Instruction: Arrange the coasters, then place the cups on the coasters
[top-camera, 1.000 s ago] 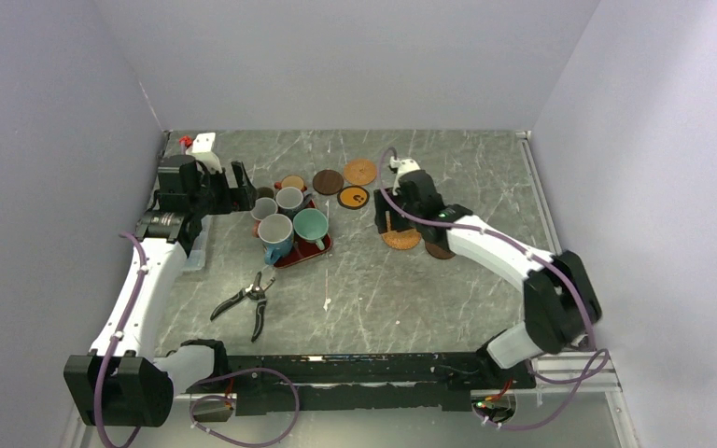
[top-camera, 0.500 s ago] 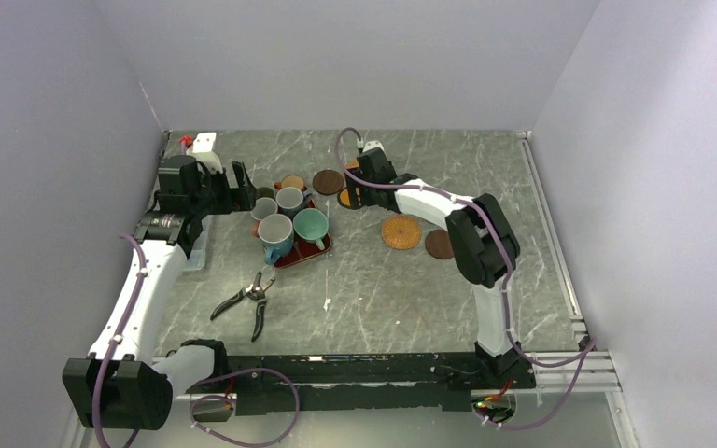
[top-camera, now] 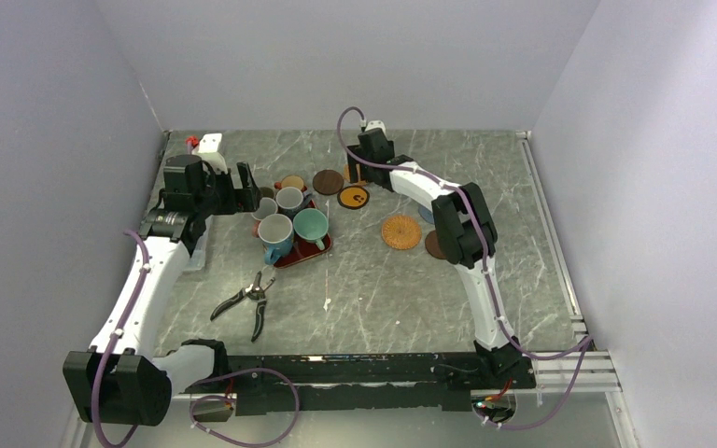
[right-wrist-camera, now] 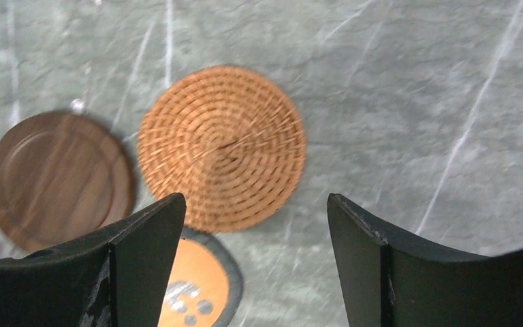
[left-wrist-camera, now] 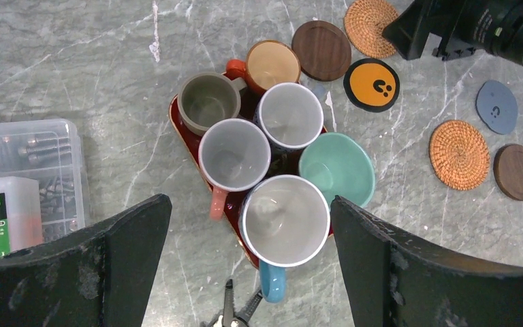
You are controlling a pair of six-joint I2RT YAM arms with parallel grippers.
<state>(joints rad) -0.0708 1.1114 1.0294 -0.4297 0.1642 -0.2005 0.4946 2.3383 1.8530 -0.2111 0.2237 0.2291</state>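
Working over a grey marbled table (top-camera: 373, 289) boxed in by pale lilac walls. Counted six cups clustered on the red tray (left-wrist-camera: 177, 119), left of centre: olive cup (left-wrist-camera: 206, 102), orange-brown cup (left-wrist-camera: 270, 65), grey-white cup (left-wrist-camera: 289, 114), pink-handled white cup (left-wrist-camera: 233, 153), teal cup (left-wrist-camera: 337, 170), blue cup with white inside (left-wrist-camera: 285, 219). Found all six coasters lying flat on the table right of the tray, none under a cup: far group of dark brown coaster (left-wrist-camera: 321, 44), woven orange coaster (right-wrist-camera: 221, 146) and black coaster with orange face (left-wrist-camera: 372, 84); nearer group of blue coaster (left-wrist-camera: 496, 107), second woven orange coaster (left-wrist-camera: 459, 154), second dark brown coaster (left-wrist-camera: 517, 172). Saw left gripper (left-wrist-camera: 248, 201) spread wide above the cups, gripping nothing. Saw right gripper (right-wrist-camera: 253, 204) spread wide over the far woven orange coaster, nothing between its fingers. Noted black-handled snips (top-camera: 247, 303) nearer than the tray, clear screw box (left-wrist-camera: 27, 157) to its left.
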